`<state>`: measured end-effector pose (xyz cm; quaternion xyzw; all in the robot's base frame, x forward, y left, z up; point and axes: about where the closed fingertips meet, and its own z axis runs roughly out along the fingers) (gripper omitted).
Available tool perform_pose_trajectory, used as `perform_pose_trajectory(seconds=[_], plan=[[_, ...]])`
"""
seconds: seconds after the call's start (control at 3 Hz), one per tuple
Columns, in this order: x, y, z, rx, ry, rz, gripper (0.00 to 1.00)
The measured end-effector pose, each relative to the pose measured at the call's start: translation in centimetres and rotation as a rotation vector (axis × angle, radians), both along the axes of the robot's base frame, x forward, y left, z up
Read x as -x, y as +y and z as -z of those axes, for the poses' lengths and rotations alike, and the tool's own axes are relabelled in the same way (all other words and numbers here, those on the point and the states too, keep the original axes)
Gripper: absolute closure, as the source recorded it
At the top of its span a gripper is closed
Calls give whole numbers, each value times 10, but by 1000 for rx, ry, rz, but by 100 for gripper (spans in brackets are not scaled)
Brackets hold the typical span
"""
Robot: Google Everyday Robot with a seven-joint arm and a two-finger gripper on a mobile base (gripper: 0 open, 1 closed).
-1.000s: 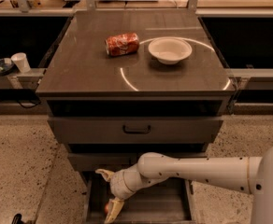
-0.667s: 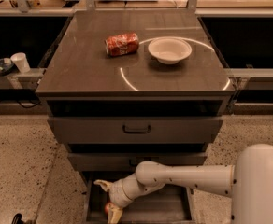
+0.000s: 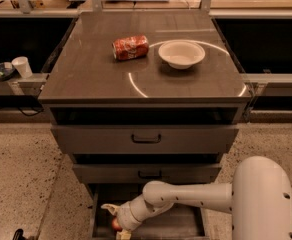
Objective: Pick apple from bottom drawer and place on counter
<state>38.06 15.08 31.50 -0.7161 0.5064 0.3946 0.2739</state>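
Reaching into the open bottom drawer (image 3: 186, 225), the gripper (image 3: 116, 222) has its two fingers spread with the one apple (image 3: 115, 225) between them; whether they touch it cannot be told. On the counter (image 3: 86, 69) sit one crushed red soda can (image 3: 130, 47), its lettering unreadable, and one white bowl (image 3: 181, 53).

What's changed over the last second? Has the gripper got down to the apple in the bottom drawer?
The gripper has dropped lower into the bottom drawer and now sits right at the apple. It has not yet taken hold. The arm's large white body has shifted left, further into view. The soda can and white bowl on the counter have not moved.
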Motion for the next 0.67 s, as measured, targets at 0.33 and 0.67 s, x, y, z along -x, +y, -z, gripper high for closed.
perform_pose_trajectory(seconds=[0.33, 0.67], plan=[[-2, -8, 9, -16, 8, 67, 0], [3, -23, 24, -42, 14, 205, 0]])
